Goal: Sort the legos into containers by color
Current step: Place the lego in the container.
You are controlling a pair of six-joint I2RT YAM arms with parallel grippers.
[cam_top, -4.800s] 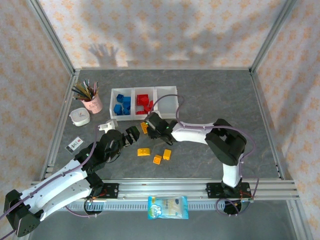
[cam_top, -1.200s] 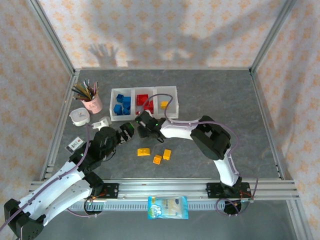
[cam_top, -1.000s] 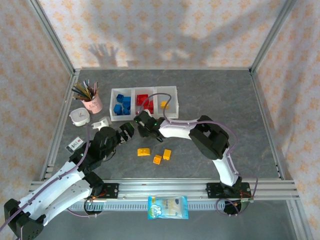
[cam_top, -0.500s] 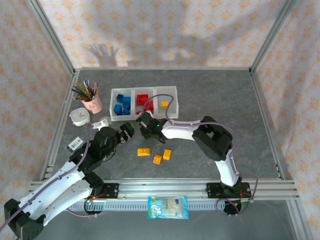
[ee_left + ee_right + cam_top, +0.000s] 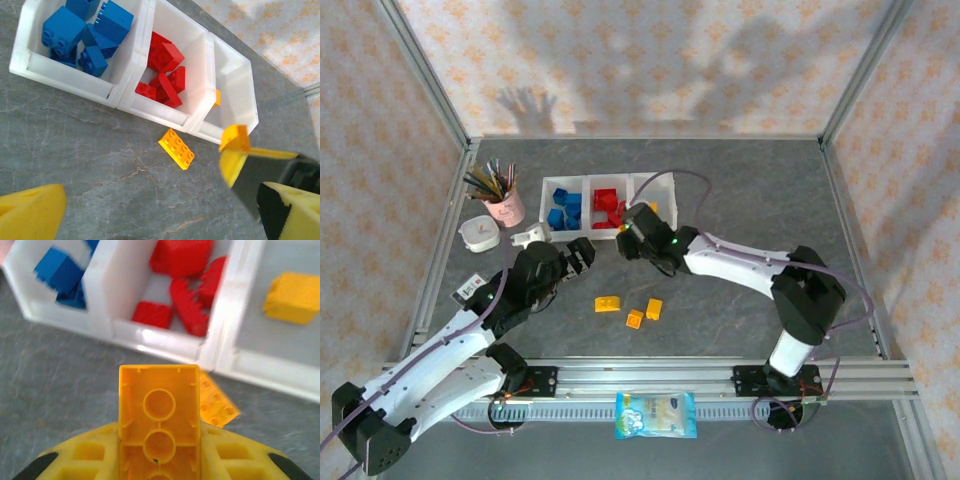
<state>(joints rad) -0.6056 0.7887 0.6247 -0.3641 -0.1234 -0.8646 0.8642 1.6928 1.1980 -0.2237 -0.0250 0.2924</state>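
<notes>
My right gripper (image 5: 159, 456) is pinching a yellow brick (image 5: 159, 425) end-on, fingers pressed against its sides, its hollow underside facing my wrist camera. I'm hovering just short of the containers (image 5: 220, 347) sitting at my twelve o'clock: blue legos (image 5: 62, 272) in the left bin at ten o'clock, red legos (image 5: 186, 292) in the middle one, one yellow block (image 5: 295, 297) in the right bin at two o'clock. A flat orange plate (image 5: 216, 401) is lying on the table (image 5: 50, 390), peeking out from behind my held brick at one o'clock, close to the bins' near wall. From overhead I'm sitting at the near edge of the row, around the red-yellow divider, though I can't quite tell whether I'm over the rim. My left gripper (image 5: 582, 253) is hanging at eight o'clock from the right one, fingers (image 5: 30, 210) spread wide, gripping nothing. Three more yellow-orange legos (image 5: 635, 319) are lying loose at six o'clock from the bins, well apart from them.
</notes>
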